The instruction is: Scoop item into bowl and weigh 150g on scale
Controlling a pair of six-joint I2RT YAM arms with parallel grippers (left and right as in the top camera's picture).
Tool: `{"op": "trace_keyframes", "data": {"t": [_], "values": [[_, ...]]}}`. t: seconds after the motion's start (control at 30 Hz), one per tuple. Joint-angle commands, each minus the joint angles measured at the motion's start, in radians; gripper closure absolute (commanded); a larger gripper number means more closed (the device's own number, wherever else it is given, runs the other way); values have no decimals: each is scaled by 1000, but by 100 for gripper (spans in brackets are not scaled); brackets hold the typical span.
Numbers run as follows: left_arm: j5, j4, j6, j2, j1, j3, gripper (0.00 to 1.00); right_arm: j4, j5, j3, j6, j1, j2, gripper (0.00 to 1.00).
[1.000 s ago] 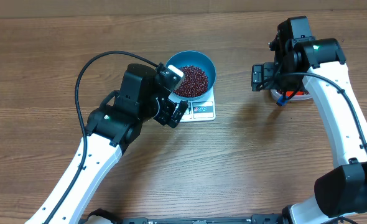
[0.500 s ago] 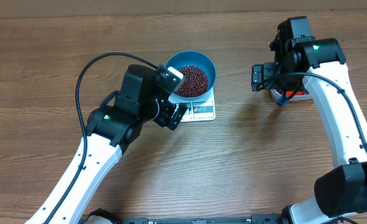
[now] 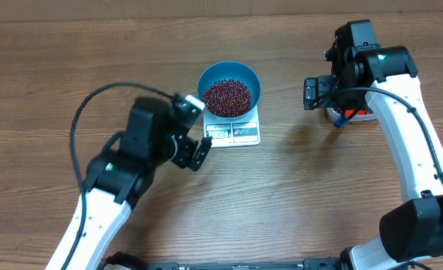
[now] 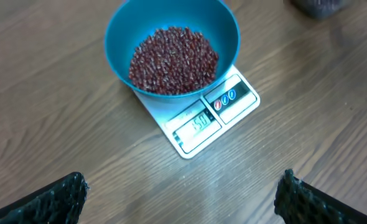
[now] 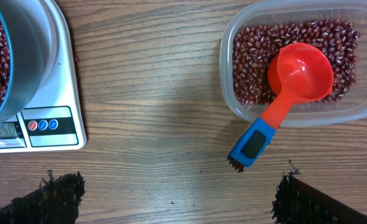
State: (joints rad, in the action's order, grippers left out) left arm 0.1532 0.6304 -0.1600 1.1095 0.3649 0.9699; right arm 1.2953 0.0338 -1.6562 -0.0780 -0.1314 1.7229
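The blue bowl stands on the white scale, holding a heap of dark red beans. The scale's display shows digits that look like 150. My left gripper is open and empty over bare wood, a little to the lower left of the scale. My right gripper is also open and empty, between the scale and a clear tub. The bowl shows at that view's left edge.
The clear tub holds more beans and a red scoop whose blue handle hangs over the rim onto the table. From overhead the tub is mostly hidden under the right arm. The left arm's black cable loops to the left.
My left arm has pulled back from the bowl's side toward the lower left, still open. The bowl, scale and right arm have not moved.
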Motion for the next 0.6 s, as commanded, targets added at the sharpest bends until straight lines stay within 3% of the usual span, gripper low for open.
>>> {"op": "trace_keyframes", "data": {"t": [0.0,0.37,0.57], "values": [[32,-62,40,-116,-24,-97,0,-3,10,-29,-8,-1,-29,0],[32,-352,236,-541,-151,-450,0,-3,10,-29,-8,-1,-29,0],[53,-565,266,-735,-262,-619,0,-3,10,-29,-8,-1,-29,0]]}}
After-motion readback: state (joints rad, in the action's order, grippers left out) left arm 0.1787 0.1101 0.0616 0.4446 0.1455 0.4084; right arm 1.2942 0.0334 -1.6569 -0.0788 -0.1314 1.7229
